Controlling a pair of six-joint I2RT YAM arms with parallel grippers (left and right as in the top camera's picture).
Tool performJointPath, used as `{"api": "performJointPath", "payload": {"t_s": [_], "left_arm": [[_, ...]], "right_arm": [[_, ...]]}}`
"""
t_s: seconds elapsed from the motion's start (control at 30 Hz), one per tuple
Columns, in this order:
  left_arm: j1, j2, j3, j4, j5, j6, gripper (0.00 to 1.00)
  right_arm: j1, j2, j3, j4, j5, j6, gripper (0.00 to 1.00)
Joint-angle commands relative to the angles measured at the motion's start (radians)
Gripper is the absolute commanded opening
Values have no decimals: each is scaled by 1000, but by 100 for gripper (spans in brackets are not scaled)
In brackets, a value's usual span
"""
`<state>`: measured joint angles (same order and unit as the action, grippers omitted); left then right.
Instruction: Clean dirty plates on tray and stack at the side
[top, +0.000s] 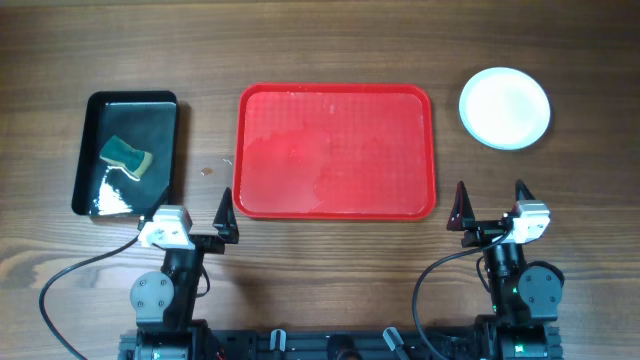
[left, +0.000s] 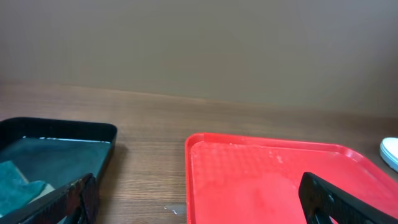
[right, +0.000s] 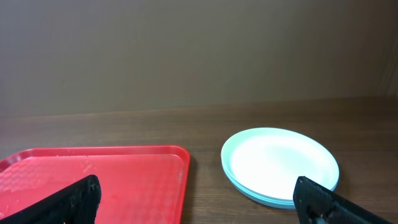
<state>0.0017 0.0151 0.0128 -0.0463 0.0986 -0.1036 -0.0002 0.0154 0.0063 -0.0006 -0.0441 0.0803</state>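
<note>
- Overhead: the red tray (top: 335, 150) sits mid-bench with nothing on it, just some pale smeary patches on its surface.
- The plates (top: 504, 107) are off to the right of it on the bench (top: 330, 40), well clear of the rim, and from up here they look like one white disc.
- Over on the left there's a black tray (top: 128, 98) with a green sponge (top: 126, 156) in it and a white foamy-looking patch (top: 112, 198) near its front end.
- The left tool (top: 188, 215) hangs near the red tray's front left corner and the right tool (top: 491, 205) just past its front right corner. Both are spread wide with nothing in them.
- Left wrist: the left tool (left: 198, 186) has its fingers far apart and empty. The red tray (left: 261, 146) is ahead, the black tray (left: 62, 124) with the sponge (left: 15, 183) is to the left, and a sliver of the plates (left: 390, 152) shows at the far right edge.
- Right wrist: the right tool (right: 196, 190) is gaping too, gripping nothing. The plates (right: 280, 162) are stacked on the bench, aqua rims layered, just beside the red tray (right: 124, 180) but not touching it.
</note>
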Motion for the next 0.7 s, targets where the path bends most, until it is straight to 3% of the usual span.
{"api": "performJointPath", "payload": {"t_s": [0.0,0.2,0.5,0.67], "left_arm": [[-6,-12,-7,-30,-49,-66,100],[-6,-12,-7,-30,-49,-57,100],[-26,-12,-7,-31,-45,127,100],[-31,-12,-7,-32,-63,135,100]], "right_arm": [[-4,-12,-1,2,-4,-13,100],[-4,-12,-1,1,-4,-13,100],[-4,-12,-1,2,-4,-13,100],[-4,-11,-1,2,-4,-13,100]]}}
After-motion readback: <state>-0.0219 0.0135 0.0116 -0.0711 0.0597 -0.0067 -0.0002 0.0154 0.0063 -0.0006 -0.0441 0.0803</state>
